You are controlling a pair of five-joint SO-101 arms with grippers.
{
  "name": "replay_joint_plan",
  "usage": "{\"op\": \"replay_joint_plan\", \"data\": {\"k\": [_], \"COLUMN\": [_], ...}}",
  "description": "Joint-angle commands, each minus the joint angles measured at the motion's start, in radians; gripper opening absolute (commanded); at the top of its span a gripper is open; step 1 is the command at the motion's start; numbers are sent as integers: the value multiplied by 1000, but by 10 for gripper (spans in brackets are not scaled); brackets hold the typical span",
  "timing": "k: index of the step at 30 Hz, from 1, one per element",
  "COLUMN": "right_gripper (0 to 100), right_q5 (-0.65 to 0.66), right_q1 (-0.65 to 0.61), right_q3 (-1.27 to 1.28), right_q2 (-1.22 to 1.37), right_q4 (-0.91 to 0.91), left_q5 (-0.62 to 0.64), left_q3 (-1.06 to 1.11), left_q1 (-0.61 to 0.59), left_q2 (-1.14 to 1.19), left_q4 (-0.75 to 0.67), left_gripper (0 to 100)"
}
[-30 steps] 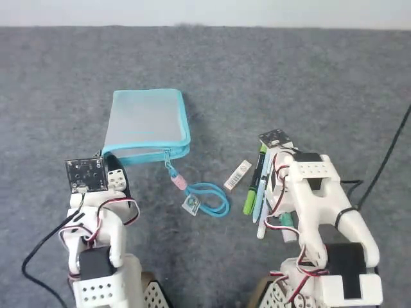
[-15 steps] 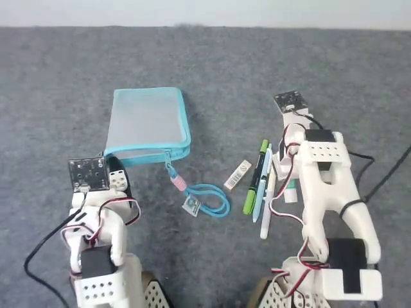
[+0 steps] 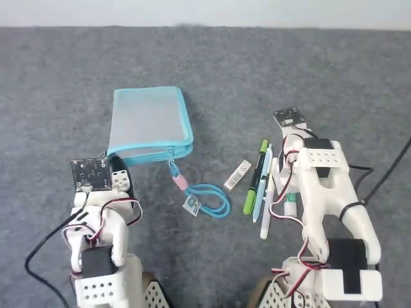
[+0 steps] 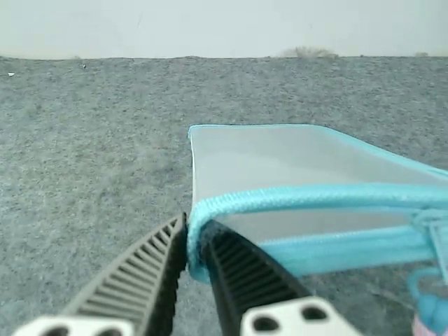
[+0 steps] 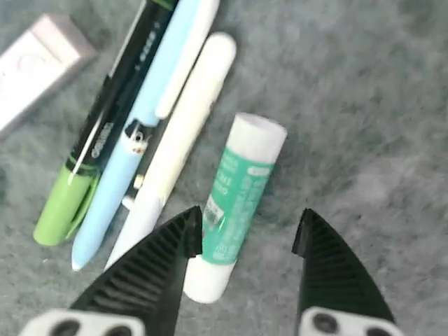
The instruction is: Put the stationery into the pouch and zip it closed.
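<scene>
The left arm sits folded low, its tool [image 4: 194, 234] pinching the near-left corner of the pouch [image 3: 149, 125], whose near edge is held up off the grey worktop [image 3: 58, 77]. The right arm extends forward beside the pens [image 3: 257, 186], its tool [image 5: 246, 222] spread above the glue stick [image 5: 241, 189].

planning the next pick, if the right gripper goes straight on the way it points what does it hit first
Probably the green and white glue stick: it lies between the open fingers of the right gripper, nearer one finger. Depth is unclear.
</scene>
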Motion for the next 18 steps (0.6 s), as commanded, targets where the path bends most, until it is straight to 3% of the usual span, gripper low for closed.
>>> {"op": "replay_joint_plan", "data": {"k": [1,5,12,18], "right_gripper": [191,191,188,186], "right_q5": [-2,-3,-2,-9], "right_q1": [-18,-18,-15,-12], "right_q3": [-5,58,233,229], "right_q2": [-54,-74,-67,-68], "right_q4": [44,82,-25,-79], "left_q5": [11,11,11,11], "left_q3": [-19,-19,-21,-19], "left_q1": [5,5,5,3], "left_q2": [-15,-15,-15,-15], "left_q4": [-11,-12,-12,-12], "left_gripper": [12,12,12,12]}}
